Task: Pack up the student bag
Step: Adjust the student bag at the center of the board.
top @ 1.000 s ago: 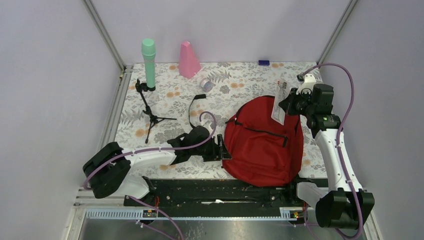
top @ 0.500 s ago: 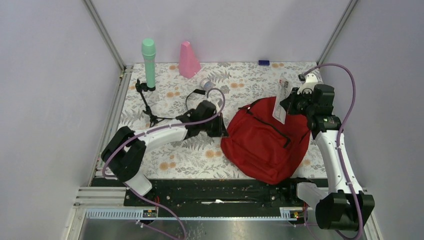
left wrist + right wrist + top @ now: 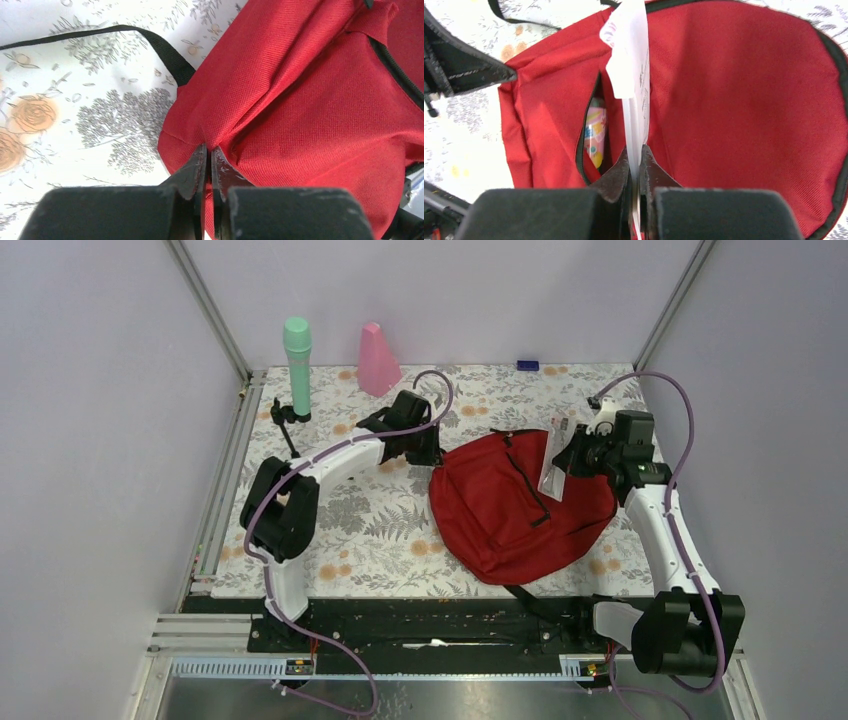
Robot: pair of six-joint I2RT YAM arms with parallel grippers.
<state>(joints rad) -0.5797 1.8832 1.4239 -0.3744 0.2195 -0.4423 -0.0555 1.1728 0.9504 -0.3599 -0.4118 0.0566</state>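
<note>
Pinching a fold of the student bag (image 3: pixel 520 510) on the right half of the tabletop (image 3: pixel 380 530), the left end effector (image 3: pixel 207 150) likely steadies it for the right end effector (image 3: pixel 636 150), clamped on white paper (image 3: pixel 631 75) above the open pocket (image 3: pixel 596 95).

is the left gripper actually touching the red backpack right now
Touching. The left wrist view shows the left gripper shut on a pinched fold of the red backpack, with the fabric bunching right at its tips.

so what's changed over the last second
The left fingers closed on the bag at its left edge and dragged it toward the back of the table. The right fingers kept hold of the white paper; the green bottle and pink cone stayed put.
</note>
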